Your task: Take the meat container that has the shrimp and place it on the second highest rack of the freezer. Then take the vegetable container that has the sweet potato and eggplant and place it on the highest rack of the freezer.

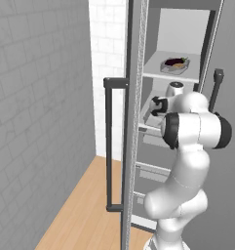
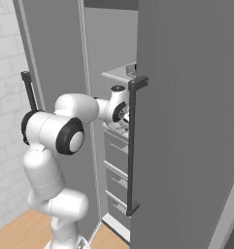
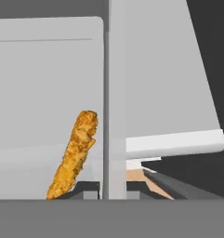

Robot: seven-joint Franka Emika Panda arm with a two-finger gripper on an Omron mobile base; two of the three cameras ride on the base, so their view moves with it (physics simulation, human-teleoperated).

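Apparently the closed end effector [image 3: 102, 188] gripped the container wall [image 3: 114, 116]; the shrimp [image 3: 75, 153] lay at eight o'clock.

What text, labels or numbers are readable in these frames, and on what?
None: no words, labels, brands, numbers or signs can be read.
freezer: plain grey door and shelves, no lettering.
container on the highest rack: no label.
robot arm: plain white, no marking.
shrimp: plain orange piece.
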